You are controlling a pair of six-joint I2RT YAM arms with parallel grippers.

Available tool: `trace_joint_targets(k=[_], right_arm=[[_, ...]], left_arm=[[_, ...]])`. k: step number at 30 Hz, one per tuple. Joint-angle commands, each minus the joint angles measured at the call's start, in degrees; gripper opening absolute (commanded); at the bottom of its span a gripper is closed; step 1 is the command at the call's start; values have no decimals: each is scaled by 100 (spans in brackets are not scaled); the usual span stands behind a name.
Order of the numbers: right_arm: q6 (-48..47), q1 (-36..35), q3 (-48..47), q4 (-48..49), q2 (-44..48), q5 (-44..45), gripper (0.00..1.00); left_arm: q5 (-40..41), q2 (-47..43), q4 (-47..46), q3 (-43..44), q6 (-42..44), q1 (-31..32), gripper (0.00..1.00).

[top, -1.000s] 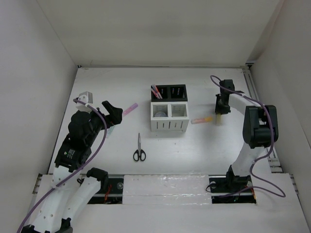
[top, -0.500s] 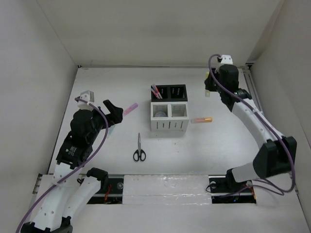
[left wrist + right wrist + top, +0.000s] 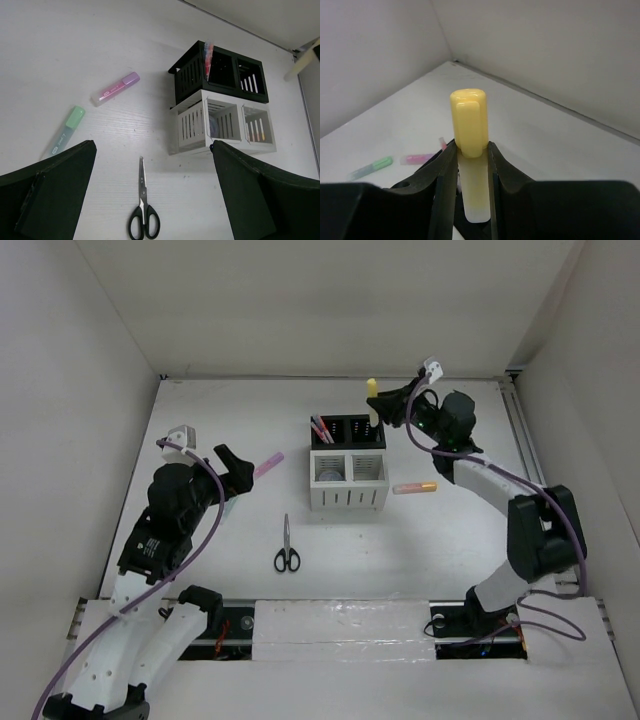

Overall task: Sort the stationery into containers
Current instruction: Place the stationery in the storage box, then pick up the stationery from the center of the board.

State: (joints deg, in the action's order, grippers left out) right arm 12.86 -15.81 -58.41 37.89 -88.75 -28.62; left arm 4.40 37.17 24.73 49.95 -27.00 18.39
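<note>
My right gripper [image 3: 386,406] is shut on a yellow highlighter [image 3: 372,389] and holds it upright above the back right corner of the black containers [image 3: 350,430]. In the right wrist view the highlighter [image 3: 468,120] stands between the fingers [image 3: 445,180]. The white containers [image 3: 349,483] adjoin the black pair in front. My left gripper [image 3: 236,476] is open and empty, raised over the table's left part. Its view shows a green highlighter [image 3: 65,131], a pink highlighter [image 3: 115,89], black-handled scissors [image 3: 143,210] and the containers [image 3: 220,100]. An orange highlighter [image 3: 414,487] lies right of the white boxes.
Thin red pens [image 3: 320,427] stand in the left black compartment. A grey tape roll [image 3: 330,475] sits in the left white compartment. The pink highlighter [image 3: 268,464] and scissors [image 3: 286,545] lie left of and in front of the boxes. White walls enclose the table on three sides.
My right gripper lifted the yellow highlighter off the table beside the orange one, then carried it back and left to above the black containers. The left arm has barely moved.
</note>
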Motion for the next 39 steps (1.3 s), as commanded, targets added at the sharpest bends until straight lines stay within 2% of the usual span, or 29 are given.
trace_joint_targets(k=[1,8,17,18,19,21,22,24,25,27,28,31,33,34,35,36,37,38,39], right_arm=[[531,34,15,2353,-502,-1312,0],[533,96,-425,2522,-1372,-1611,0],[533,201,-496,2504,-1874,-1664,1],[533,262,-496,2504,-1926,-1664,6],[533,263,-443,2504,-1927,-1664,20],[533,263,-391,2504,-1927,-1664,34],[533,263,-329,2504,-1927,-1664,52],[533,263,-276,2504,-1866,-1664,67],[533,263,-206,2504,-1770,-1716,67],[533,211,-136,2556,-1611,-1647,91],[472,210,-66,2557,-1410,-1647,100],[472,210,127,2320,-971,-1235,100],[393,210,295,1883,-190,-508,100],[314,88,295,732,144,836,100],[313,-8,165,-115,783,1893,100],[374,-123,-37,-1020,998,2922,100],[549,-237,-291,-2830,1113,4777,100],[942,-316,-868,-3771,1166,5474,100],[1459,-317,-1065,-4485,1167,5812,100]], left_arm=[[-106,-69,-205,85,29,24,100],[-264,-184,-258,85,81,24,100],[-317,-236,-258,85,134,24,100],[-317,-236,-258,85,134,24,100],[-317,-236,-258,85,134,24,100],[-317,-236,-258,85,134,24,100],[-317,-236,-258,85,134,24,100],[-370,-236,-258,85,134,24,100],[-370,-236,-258,85,134,24,100],[-370,-236,-258,85,134,24,100],[-370,-236,-258,85,134,24,100],[-370,-236,-258,85,134,24,100],[-370,-236,-258,85,134,24,100],[-370,-236,-258,85,134,24,100],[-370,-236,-258,85,134,24,100],[-370,-236,-258,85,134,24,100],[-318,-236,-258,85,134,24,100],[-317,-236,-258,85,134,24,100],[-317,-236,-258,85,134,24,100]])
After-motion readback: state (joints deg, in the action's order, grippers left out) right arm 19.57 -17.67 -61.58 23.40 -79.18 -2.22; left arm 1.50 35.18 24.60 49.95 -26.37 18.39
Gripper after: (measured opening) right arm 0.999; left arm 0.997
